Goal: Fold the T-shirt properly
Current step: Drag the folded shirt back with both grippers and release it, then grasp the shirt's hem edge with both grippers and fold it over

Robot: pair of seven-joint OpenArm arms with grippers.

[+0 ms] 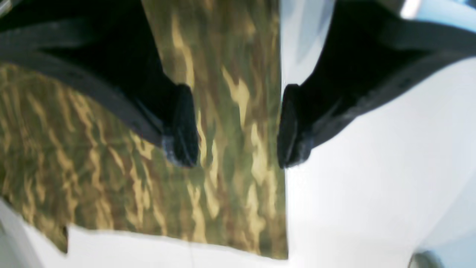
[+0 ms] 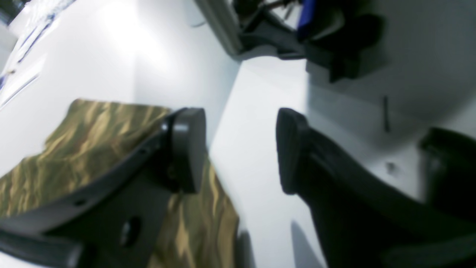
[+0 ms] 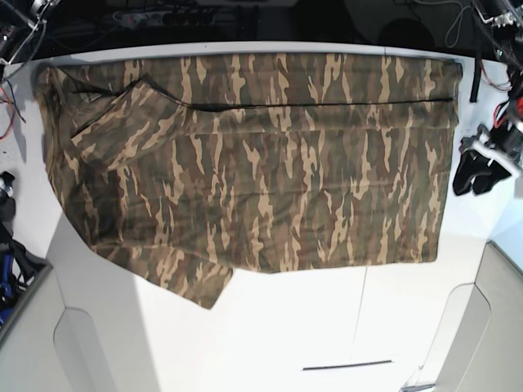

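Note:
The camouflage T-shirt [image 3: 261,163] lies spread flat across the white table [image 3: 270,335], with one sleeve sticking out at the front left and a fold line running along its far part. My left gripper [image 3: 478,173] is open at the shirt's right edge. In the left wrist view [image 1: 236,126] it hovers over the shirt's edge [image 1: 223,178], one finger over cloth and one over bare table. My right gripper [image 2: 240,152] is open and empty beside the shirt's left end [image 2: 93,149]. In the base view it barely shows at the left border [image 3: 6,192].
Cables and dark gear lie along the table's back edge [image 3: 163,16] and at both side borders. A dark strip [image 3: 347,365] lies on the table's front part. Dark equipment [image 2: 297,33] stands beyond the right gripper.

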